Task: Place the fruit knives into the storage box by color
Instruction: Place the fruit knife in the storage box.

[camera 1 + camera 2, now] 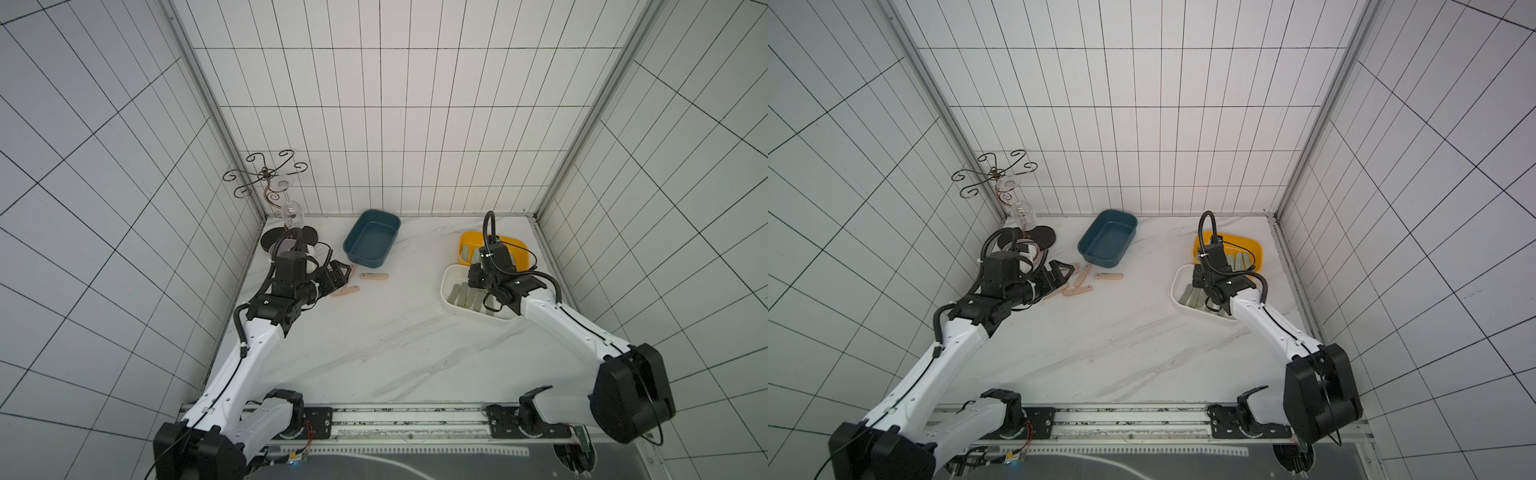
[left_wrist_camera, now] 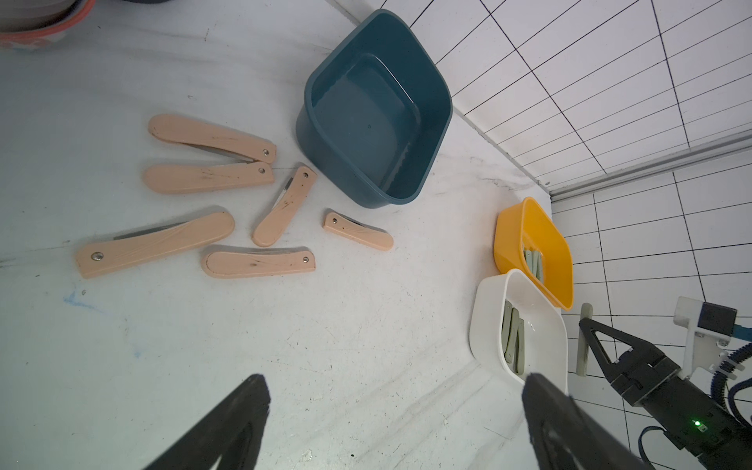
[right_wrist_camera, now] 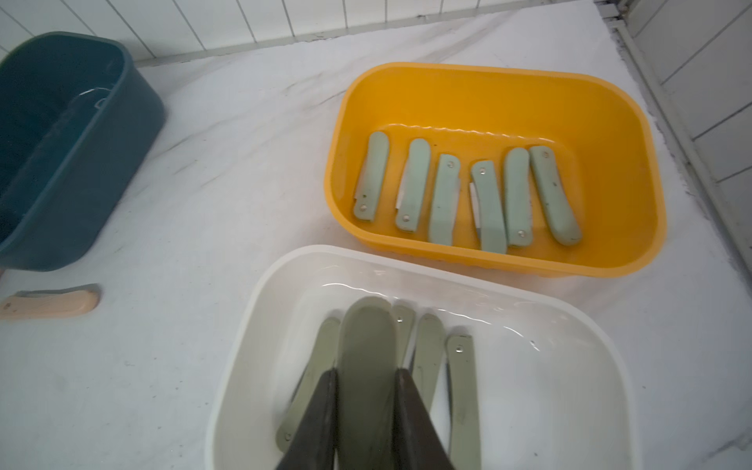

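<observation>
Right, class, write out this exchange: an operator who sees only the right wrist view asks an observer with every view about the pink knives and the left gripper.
Operator: The right gripper grips an olive knife, and I see just one of the peach-pink knives. Are there more?
Observer: Yes. The left wrist view shows six lying on the table beside the blue box, none of them in a box.
Operator: And what is the left gripper doing?
Observer: The left gripper is open and holds nothing, poised near those six knives.
</observation>
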Tool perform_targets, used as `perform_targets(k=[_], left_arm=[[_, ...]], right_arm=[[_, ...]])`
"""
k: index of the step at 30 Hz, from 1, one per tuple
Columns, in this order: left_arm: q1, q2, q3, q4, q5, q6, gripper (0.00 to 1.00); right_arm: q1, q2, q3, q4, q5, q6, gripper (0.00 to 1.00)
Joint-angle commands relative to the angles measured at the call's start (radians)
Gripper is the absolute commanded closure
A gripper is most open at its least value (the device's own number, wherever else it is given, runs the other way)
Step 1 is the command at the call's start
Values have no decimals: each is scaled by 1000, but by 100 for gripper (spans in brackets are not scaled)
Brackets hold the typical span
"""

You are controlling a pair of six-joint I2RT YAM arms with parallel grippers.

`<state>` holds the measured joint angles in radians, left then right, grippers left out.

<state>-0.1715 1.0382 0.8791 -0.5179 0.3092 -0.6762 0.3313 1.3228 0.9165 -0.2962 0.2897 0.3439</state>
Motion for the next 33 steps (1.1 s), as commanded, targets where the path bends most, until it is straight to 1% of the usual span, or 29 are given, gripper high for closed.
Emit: perform_targets(k=[1, 5, 9, 15, 23, 29, 31, 33], left_arm=[[-12, 6, 38, 6, -4, -9, 3], [-24, 17, 41, 2, 7, -2, 3], [-29, 17, 38, -16, 11, 10, 3], [-29, 17, 38, -34, 19, 19, 3], [-29, 27, 72, -45, 25, 28, 3], [-29, 27, 75, -45, 33, 28, 3], [-29, 25, 75, -47, 32, 28, 3], [-29, 23, 75, -46, 35, 29, 3]], right_arm=[[-74, -33, -67, -49, -24, -65, 83], [-146, -24, -83, -69, -37, -102, 83], [-181, 3, -108, -60, -38, -111, 83], [-191, 63, -127, -46, 4, -123, 83], [-193, 165, -117, -47, 54, -114, 83], [-193, 208, -111, -55, 122, -103, 83], [-193, 220, -107, -65, 137, -97, 82], [-194, 236, -103, -71, 140, -92, 77]])
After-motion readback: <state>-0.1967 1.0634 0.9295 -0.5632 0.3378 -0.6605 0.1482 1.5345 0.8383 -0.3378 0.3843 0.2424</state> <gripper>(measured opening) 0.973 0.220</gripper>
